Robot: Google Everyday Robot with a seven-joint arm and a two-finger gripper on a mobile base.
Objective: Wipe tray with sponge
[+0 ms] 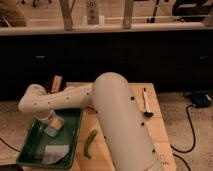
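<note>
Gripper (50,120) hung at lower left, right against the sponge (56,124); whether it clasped it, I cannot tell. Most of the tray (30,144) lay below, toward the frame's bottom edge.

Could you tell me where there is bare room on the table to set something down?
Bare table shows in front of the white-handled tool, right of the arm. The tray is mostly empty, but the gripper is at the sponge, near a grey patch.
</note>
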